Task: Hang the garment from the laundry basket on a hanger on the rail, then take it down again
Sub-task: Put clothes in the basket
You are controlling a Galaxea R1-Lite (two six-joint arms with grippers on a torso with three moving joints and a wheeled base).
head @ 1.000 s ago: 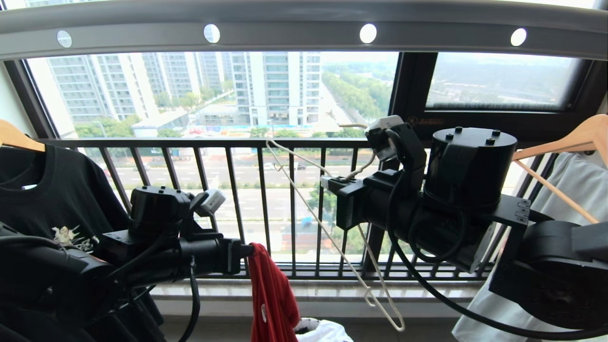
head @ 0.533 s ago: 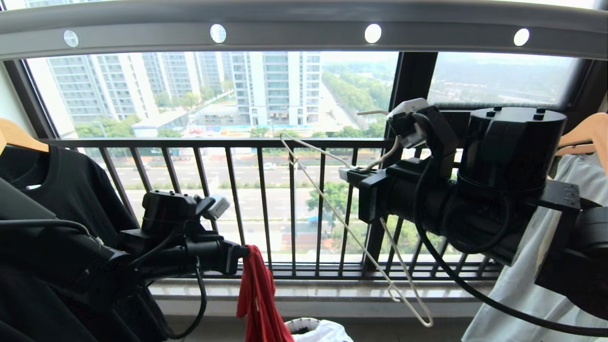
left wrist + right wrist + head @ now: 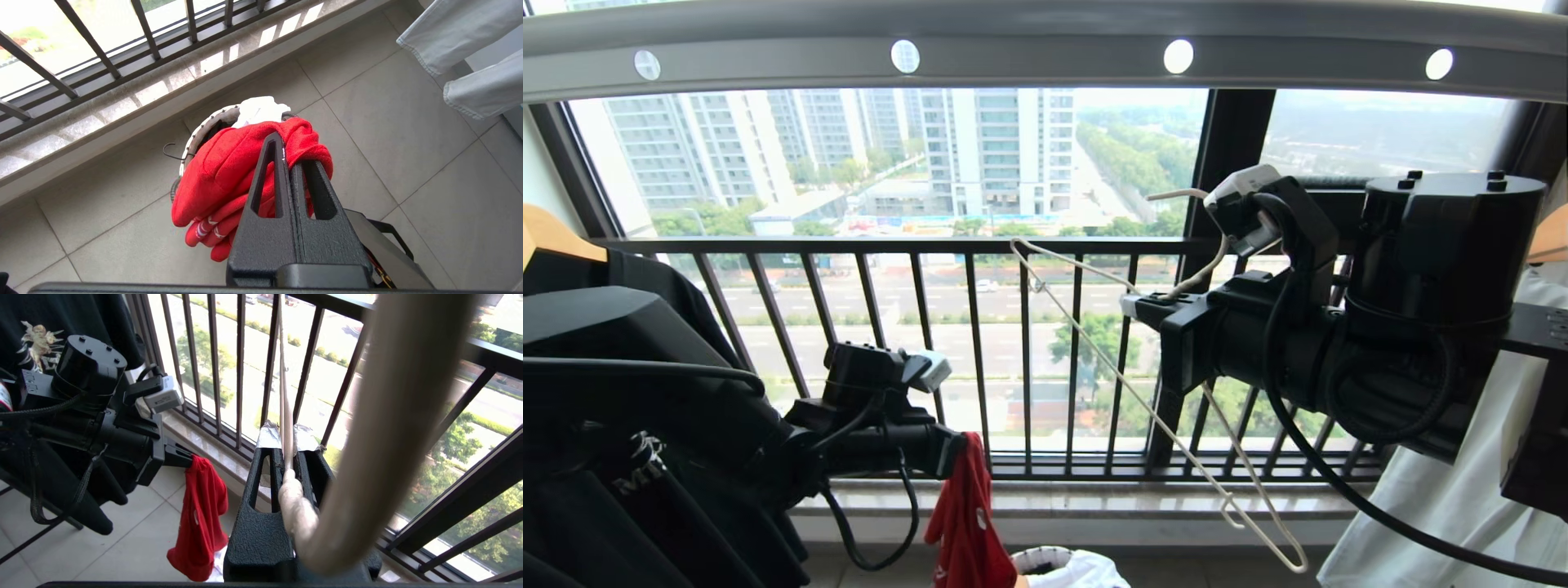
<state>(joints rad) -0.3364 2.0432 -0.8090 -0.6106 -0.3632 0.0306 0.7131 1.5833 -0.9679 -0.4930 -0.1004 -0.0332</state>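
Note:
The red garment (image 3: 964, 523) dangles in a bunch from my left gripper (image 3: 960, 449), which is shut on its top fold, low and left of centre. In the left wrist view the black fingers (image 3: 278, 163) pinch the red cloth (image 3: 229, 171) above the laundry basket (image 3: 204, 126). The basket's white rim (image 3: 1045, 559) shows at the bottom edge. My right gripper (image 3: 1131, 306) is shut on the neck of the cream wire hanger (image 3: 1111, 369), which slants down to the right in front of the railing. The wire (image 3: 286, 416) runs between the taped tips. The grey rail (image 3: 1029, 61) spans the top.
A black T-shirt (image 3: 662, 282) on a wooden hanger (image 3: 556, 237) hangs at the left behind my left arm. A white garment (image 3: 1421, 506) hangs at the right. The black balcony railing (image 3: 915, 245) and its stone sill stand straight ahead. White cloth (image 3: 1086, 572) lies in the basket.
My left gripper has sunk and moved a little right with the red garment. My right gripper has risen and drawn right with the hanger. The grey rail has shifted slightly.

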